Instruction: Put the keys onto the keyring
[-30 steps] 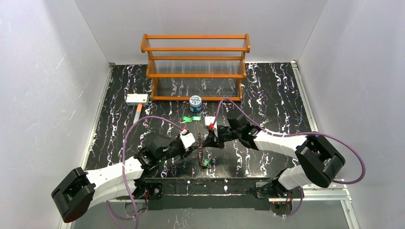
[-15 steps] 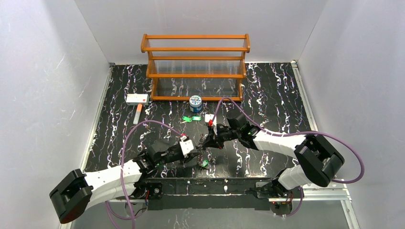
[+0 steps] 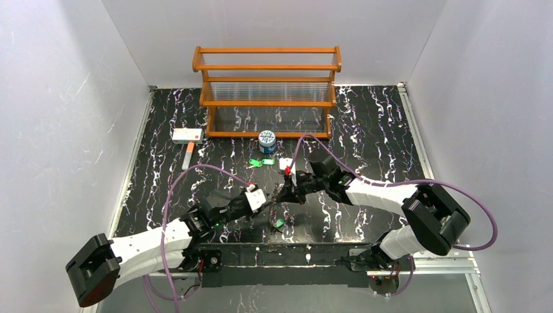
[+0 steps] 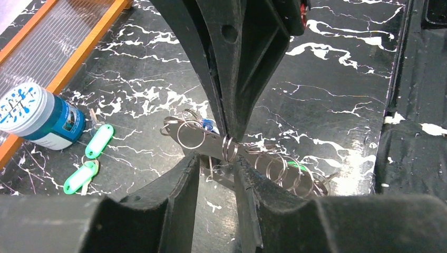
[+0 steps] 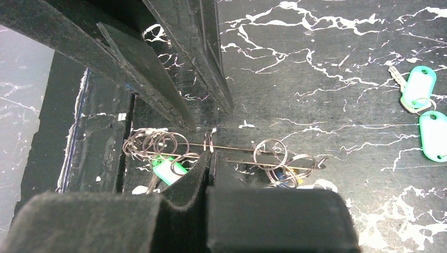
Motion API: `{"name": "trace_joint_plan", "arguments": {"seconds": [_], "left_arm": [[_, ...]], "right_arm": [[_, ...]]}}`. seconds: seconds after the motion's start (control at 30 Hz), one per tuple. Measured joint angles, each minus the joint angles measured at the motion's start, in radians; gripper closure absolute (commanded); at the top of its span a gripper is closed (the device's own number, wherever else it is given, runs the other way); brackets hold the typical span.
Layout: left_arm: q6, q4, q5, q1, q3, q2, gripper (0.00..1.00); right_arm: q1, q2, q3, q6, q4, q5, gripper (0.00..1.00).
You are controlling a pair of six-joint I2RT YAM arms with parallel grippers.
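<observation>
The keyring is a long thin loop strung with several small metal rings, held just above the table near its front edge. My right gripper is shut on the keyring at its middle, by a double ring. A green key hangs at one end, blue and yellow keys at the other. My left gripper faces it from the other side, its fingers apart, their tips just short of the keyring. Two more green keys lie loose on the table, apart from both grippers.
A blue-and-white can stands just behind the loose keys, in front of a wooden rack at the back. A white box lies at the back left. Purple cables arch over both arms.
My left gripper has drawn slightly back toward the near edge, staying at the keyring. The right gripper still holds the keyring in the same place.
</observation>
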Motion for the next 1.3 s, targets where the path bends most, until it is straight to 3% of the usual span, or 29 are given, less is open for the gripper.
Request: {"name": "trace_joint_plan", "arguments": {"seconds": [0.43, 0.6, 0.8, 0.9, 1.1, 1.3], "left_arm": [[0.058, -0.012, 0.036, -0.006, 0.064, 0.123, 1.0], [0.064, -0.013, 0.038, -0.006, 0.064, 0.124, 1.0], [0.045, -0.008, 0.036, -0.006, 0.063, 0.122, 1.0], [0.007, 0.032, 0.032, -0.007, 0.042, 0.11, 1.0], [-0.093, 0.21, 0.01, -0.008, -0.066, 0.076, 1.0], [-0.14, 0.344, -0.004, -0.008, -0.138, 0.023, 1.0]], "right_arm": [[0.0, 0.0, 0.015, -0.027, -0.032, -0.011, 0.99], [0.0, 0.0, 0.021, -0.035, -0.051, -0.011, 0.98], [0.001, -0.004, 0.016, -0.036, -0.037, 0.007, 0.56], [0.0, -0.046, -0.035, -0.021, 0.037, 0.045, 0.46], [-0.019, -0.129, -0.166, 0.032, 0.2, 0.084, 0.52], [-0.047, -0.129, -0.192, 0.061, 0.299, 0.049, 0.55]]}}
